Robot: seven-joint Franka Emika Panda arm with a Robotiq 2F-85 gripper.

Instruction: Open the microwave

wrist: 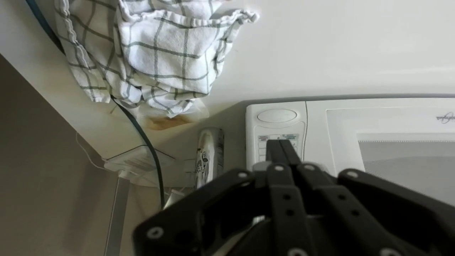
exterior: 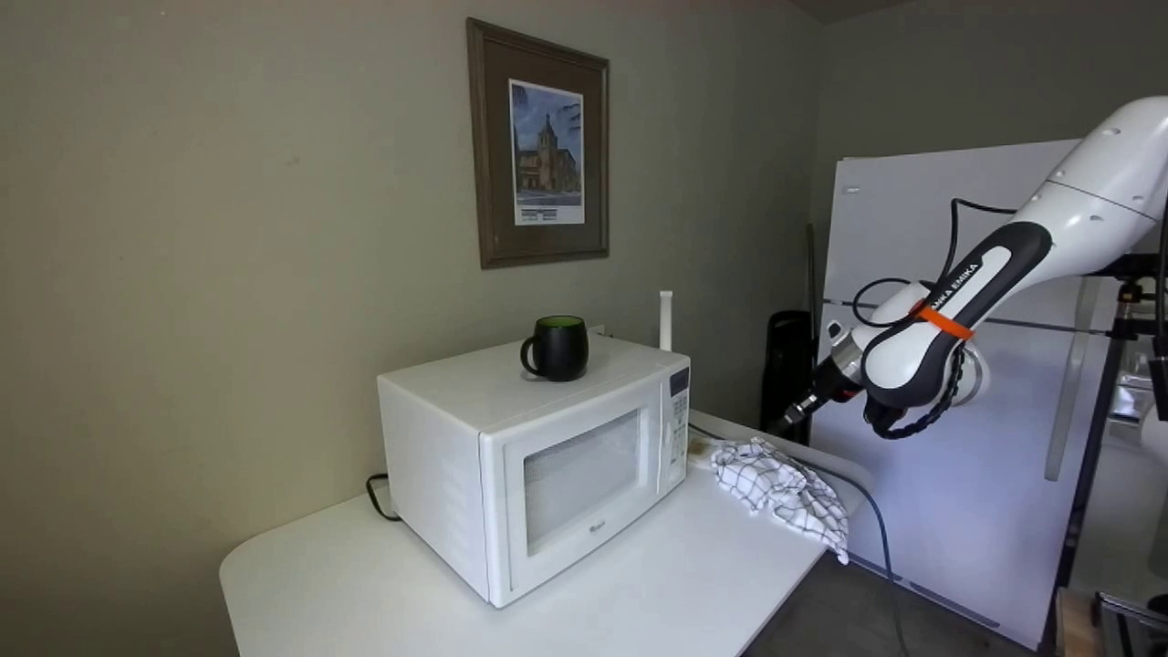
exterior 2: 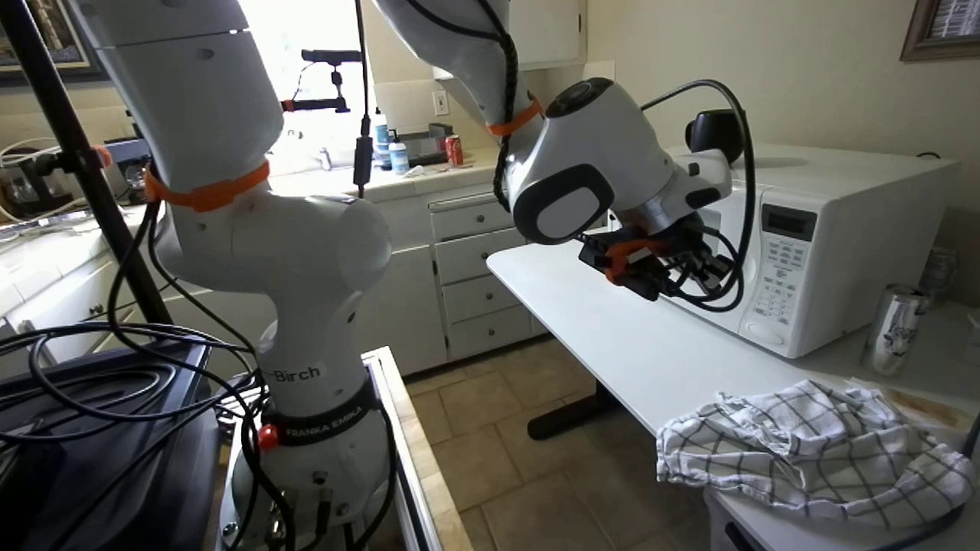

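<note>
The white microwave (exterior: 538, 447) stands on the white table with its door shut. It also shows in an exterior view (exterior 2: 865, 229) and, upside down, in the wrist view (wrist: 341, 117). Its control panel (exterior 2: 785, 264) has an oval button (wrist: 277, 115) at its lower end. The door handle (exterior: 667, 447) is upright beside the panel. My gripper (wrist: 282, 142) is shut and empty. In the wrist view its fingertips overlap the control panel. In an exterior view the gripper (exterior: 787, 422) hangs in the air, apart from the microwave and in front of its panel side.
A black mug (exterior: 561, 351) sits on top of the microwave. A checked towel (exterior 2: 811, 451) lies crumpled on the table near the panel side. A silver can (exterior 2: 896, 329) stands beside the microwave. A cable (wrist: 138, 128) runs across the table by the towel.
</note>
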